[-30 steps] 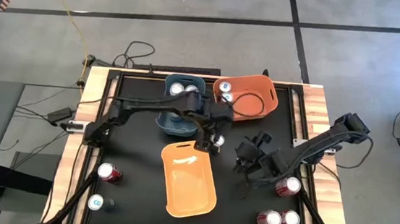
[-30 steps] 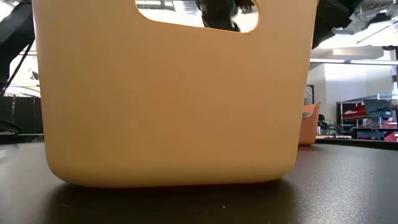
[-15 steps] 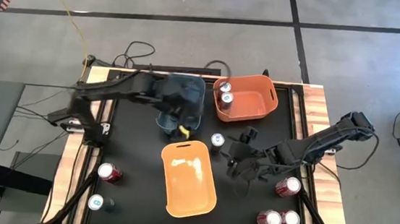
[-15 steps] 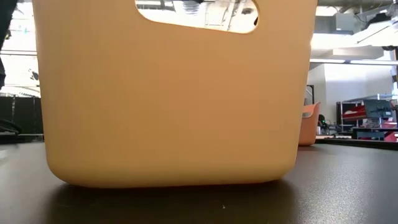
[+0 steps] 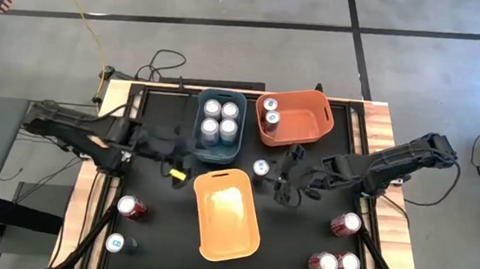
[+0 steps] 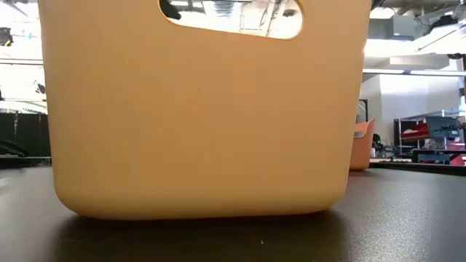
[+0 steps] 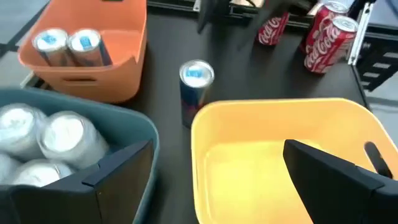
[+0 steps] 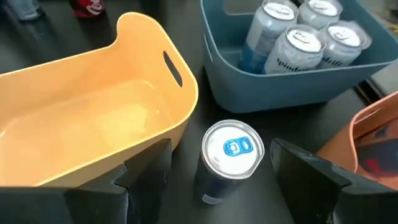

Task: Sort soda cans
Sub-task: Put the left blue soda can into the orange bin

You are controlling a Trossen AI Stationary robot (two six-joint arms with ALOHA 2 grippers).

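One blue-topped can (image 8: 231, 158) stands upright on the black table (image 5: 162, 224), between my right gripper's (image 5: 281, 183) spread fingers and not yet touched. To take it well, I ease forward until the body sits square between the pads, then close evenly so it does not tip. Just beside it lies the empty yellow bin (image 8: 93, 130); beyond stand the blue bin (image 8: 280, 81) holding four cans and the orange bin (image 5: 294, 117) holding two. My left gripper (image 5: 166, 150) waits open, near the blue bin.
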